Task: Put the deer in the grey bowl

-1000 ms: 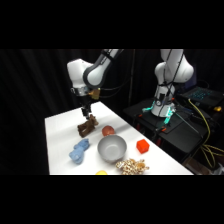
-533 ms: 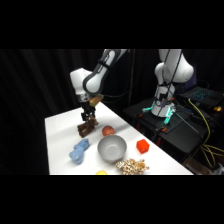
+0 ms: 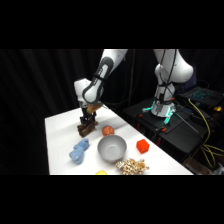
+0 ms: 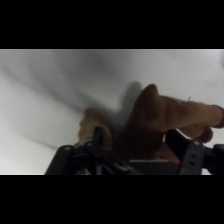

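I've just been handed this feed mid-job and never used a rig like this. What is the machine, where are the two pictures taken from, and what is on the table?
The machine is a white robot arm ending in a two-fingered pincer. The side view comes from a fixed camera beside the white table. The wrist view comes from a camera on the arm, looking past the pincer at the table below.

The pincer is shut on the deer, a small brown plush toy that fills the wrist view.

Also on the table: the grey bowl, a red ball, a blue plush toy, a red block and a spotted plush. The deer is not yet in the bowl.
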Available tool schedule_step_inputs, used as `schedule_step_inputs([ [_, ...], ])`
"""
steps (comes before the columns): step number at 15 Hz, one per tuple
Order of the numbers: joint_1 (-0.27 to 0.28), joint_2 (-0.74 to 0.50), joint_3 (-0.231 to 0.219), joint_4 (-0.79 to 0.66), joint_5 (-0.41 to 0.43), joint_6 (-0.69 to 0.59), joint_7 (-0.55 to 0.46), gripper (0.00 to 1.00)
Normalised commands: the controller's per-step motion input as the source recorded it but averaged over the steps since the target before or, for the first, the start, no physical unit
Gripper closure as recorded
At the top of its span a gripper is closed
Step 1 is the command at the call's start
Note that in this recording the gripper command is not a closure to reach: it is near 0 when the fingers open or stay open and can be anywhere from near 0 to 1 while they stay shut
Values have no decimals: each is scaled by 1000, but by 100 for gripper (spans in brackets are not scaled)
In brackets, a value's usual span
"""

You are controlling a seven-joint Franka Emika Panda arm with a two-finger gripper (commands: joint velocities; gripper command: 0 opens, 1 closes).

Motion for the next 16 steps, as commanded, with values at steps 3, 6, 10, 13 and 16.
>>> schedule_step_inputs([
  [3,-58,96,-9,149,191,-17,80,100],
  [6,27,-57,-57,50,81,-84,86,100],
  [10,100,-307,-129,-64,-83,-263,43,52],
  [13,190,-586,-206,-132,-313,-467,49,54],
  [16,188,-575,-146,-32,-425,-506,-3,53],
])
